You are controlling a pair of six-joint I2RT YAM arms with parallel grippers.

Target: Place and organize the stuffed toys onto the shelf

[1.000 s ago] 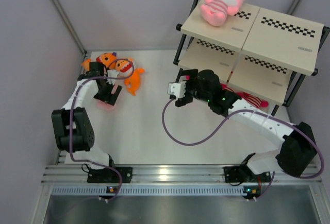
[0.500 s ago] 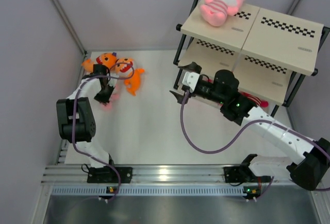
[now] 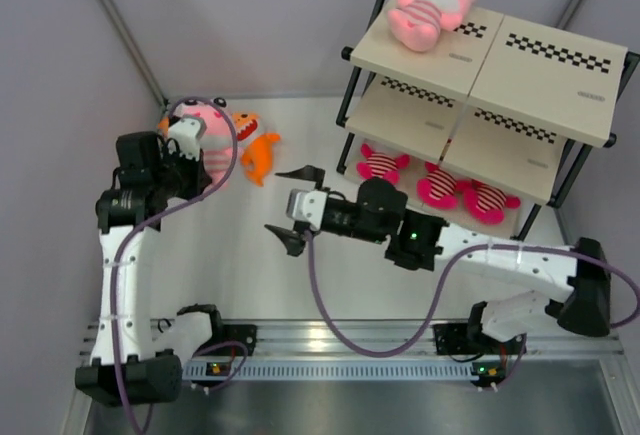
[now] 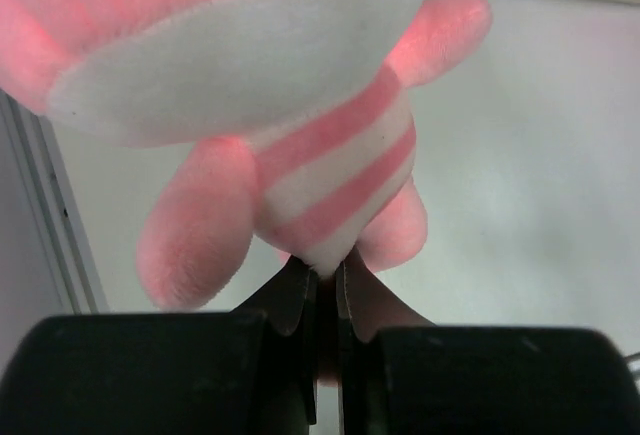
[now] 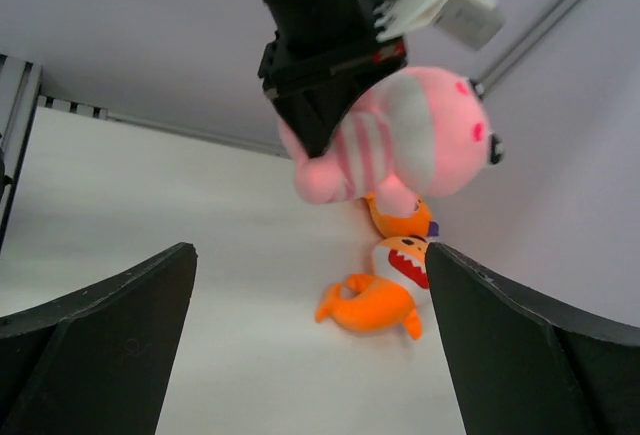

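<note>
White table [image 3: 300, 285], shelf [image 3: 480, 65] at right: pink toy [image 3: 207, 140] held aloft.
Left gripper [image 4: 325, 277] clamps the pink toy's lower end; right gripper [image 3: 290, 205] gapes empty near an orange shark [image 3: 256, 151].

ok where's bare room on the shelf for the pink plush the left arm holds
Black-framed beige wooden shelf: the top tier's right board is bare, beside the pale pink striped plush on the left board. The middle tier's visible edge looks bare. Crowded: the bottom tier, three magenta-and-white striped toys.
</note>
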